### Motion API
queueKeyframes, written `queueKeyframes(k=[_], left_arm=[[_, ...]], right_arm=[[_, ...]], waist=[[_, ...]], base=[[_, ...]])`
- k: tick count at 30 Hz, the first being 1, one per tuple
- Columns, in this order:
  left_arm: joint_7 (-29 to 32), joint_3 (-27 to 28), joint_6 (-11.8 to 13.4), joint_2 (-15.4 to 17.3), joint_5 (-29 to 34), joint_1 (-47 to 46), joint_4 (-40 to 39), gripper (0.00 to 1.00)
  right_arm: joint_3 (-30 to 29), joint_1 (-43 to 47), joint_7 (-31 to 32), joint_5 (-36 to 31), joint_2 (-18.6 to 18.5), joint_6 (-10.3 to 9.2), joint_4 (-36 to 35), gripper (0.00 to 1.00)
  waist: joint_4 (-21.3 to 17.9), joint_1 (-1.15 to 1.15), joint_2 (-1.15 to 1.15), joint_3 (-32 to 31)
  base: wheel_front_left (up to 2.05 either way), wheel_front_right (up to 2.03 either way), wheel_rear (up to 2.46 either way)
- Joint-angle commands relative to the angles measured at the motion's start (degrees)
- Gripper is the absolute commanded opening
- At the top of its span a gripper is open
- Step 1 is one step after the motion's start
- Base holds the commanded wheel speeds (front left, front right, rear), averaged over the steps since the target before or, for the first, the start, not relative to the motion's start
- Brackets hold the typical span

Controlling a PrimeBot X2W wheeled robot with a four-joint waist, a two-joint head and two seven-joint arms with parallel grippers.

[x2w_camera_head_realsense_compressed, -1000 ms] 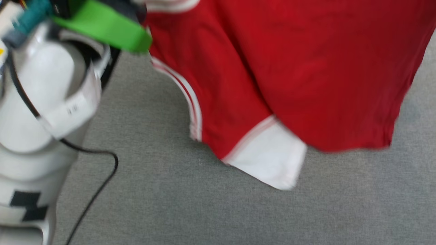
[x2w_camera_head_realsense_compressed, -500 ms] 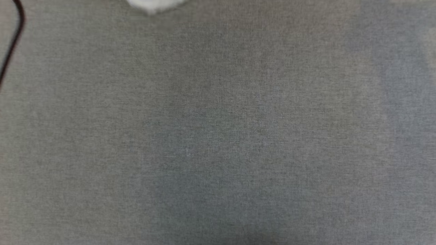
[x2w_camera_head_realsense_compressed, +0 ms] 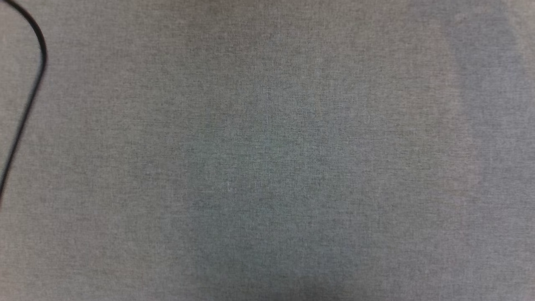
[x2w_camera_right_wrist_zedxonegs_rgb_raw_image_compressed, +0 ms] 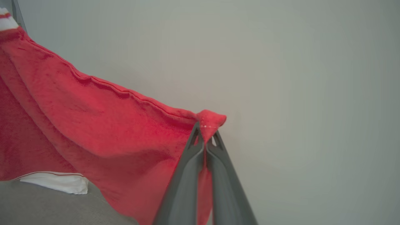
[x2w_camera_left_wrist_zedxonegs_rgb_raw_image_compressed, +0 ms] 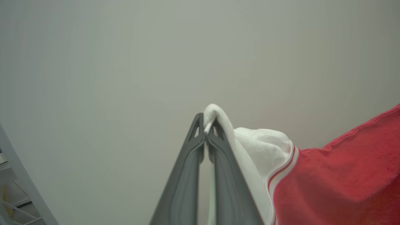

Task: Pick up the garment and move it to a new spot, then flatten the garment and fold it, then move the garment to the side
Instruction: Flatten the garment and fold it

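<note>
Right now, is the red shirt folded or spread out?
Spread out: the shirt hangs stretched between the left gripper and the right gripper, both pinching it.

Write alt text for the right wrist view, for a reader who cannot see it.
The right gripper is shut on a red hemmed corner of the garment, which hangs stretched away toward the upper left in front of a plain pale wall. At the lower left, a white sleeve of it meets a grey surface.

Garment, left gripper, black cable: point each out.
garment (x2w_camera_right_wrist_zedxonegs_rgb_raw_image_compressed: 103,125), right wrist view, red body panel.
left gripper (x2w_camera_left_wrist_zedxonegs_rgb_raw_image_compressed: 206,125), left wrist view, between fingertips pinching white sleeve.
black cable (x2w_camera_head_realsense_compressed: 43,62), head view, curved stretch at left.
</note>
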Motion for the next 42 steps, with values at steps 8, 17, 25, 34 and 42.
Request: queueKeyframes(k=[8, 17, 25, 34, 42], left_arm=[[-4.6, -1.1, 1.3, 1.5, -2.8, 22.2, -2.2, 0.0], [-5.1, -4.2, 5.8, 1.9, -4.8, 48.6, -12.1, 0.0], [-3.5, -7.6, 9.9, 3.0, -7.9, 70.2, -18.6, 0.0], [-4.1, -6.8, 14.4, 4.9, -14.0, 89.9, -23.9, 0.0], [-2.4, -7.5, 19.3, 6.2, -17.8, 104.6, -31.4, 0.0]], right_arm=[[9.2, 16.3, -5.9, 5.9, -0.9, -0.03, 0.1, 0.0], [18.1, 34.7, -9.8, 10.7, -6.4, -0.03, -3.0, 0.0], [20.5, 51.4, -12.3, 14.4, -9.8, -0.03, -5.8, 0.0], [17.5, 67.4, -14.1, 15.5, -11.8, -0.03, -7.8, 0.0], [10.5, 83.5, -11.6, 16.3, -13.5, -0.03, -13.3, 0.0]], waist=[[0.6, -0.01, 0.0, -8.8], [2.0, -0.01, 0.0, -17.4], [2.4, -0.01, 0.0, -23.3], [2.3, -0.01, 0.0, -28.3], [2.2, -0.01, 0.0, -31.3]], base=[[0.0, 0.0, 0.0], [0.0, 0.0, 0.0], [0.0, 0.0, 0.0], [0.0, 0.0, 0.0], [0.0, 0.0, 0.0]])
